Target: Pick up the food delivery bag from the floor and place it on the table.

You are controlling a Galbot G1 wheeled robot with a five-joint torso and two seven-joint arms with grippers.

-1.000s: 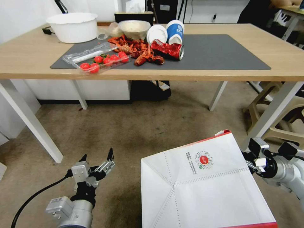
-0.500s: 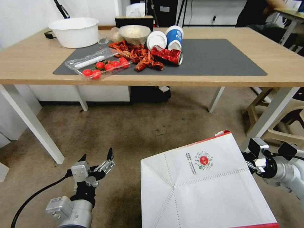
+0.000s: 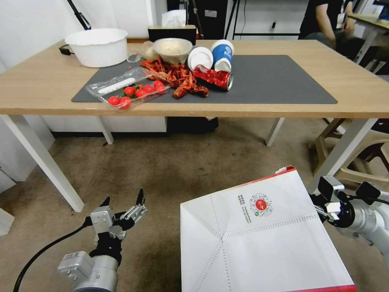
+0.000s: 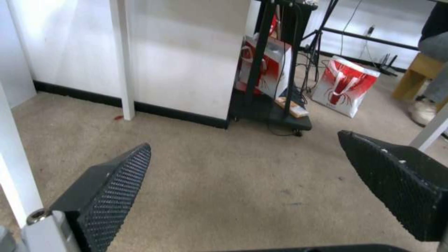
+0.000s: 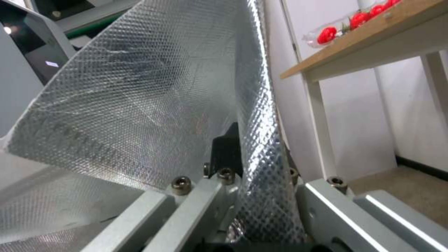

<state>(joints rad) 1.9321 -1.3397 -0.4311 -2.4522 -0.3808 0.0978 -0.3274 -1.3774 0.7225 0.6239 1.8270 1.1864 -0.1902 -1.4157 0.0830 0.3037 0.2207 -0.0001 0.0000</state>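
The food delivery bag (image 3: 259, 243), white with a round red logo and red edges, hangs tilted at the lower right of the head view, off the floor (image 3: 170, 162). My right gripper (image 3: 316, 205) is at the bag's right rim, shut on its wall. In the right wrist view the silver foil lining (image 5: 140, 105) is pinched between the fingers (image 5: 224, 150). My left gripper (image 3: 123, 202) hovers low at the lower left, open and holding nothing, with its pads (image 4: 117, 182) wide apart over the floor. The light-wood table (image 3: 356, 93) with its dark grey mat (image 3: 275, 77) stands ahead.
On the mat's left half lie a white bowl (image 3: 97, 46), a clear tray of tomatoes (image 3: 129, 87), red shells (image 3: 174, 75), a crushed red can (image 3: 212, 77) and a blue cup (image 3: 223, 52). White table legs (image 3: 44, 162) (image 3: 344, 150) and a beige stool (image 3: 364, 150) flank the floor space.
The whole head picture has shifted: the table sits lower and shows more of its top, so the camera has moved. Both grippers and the bag keep their places in view.
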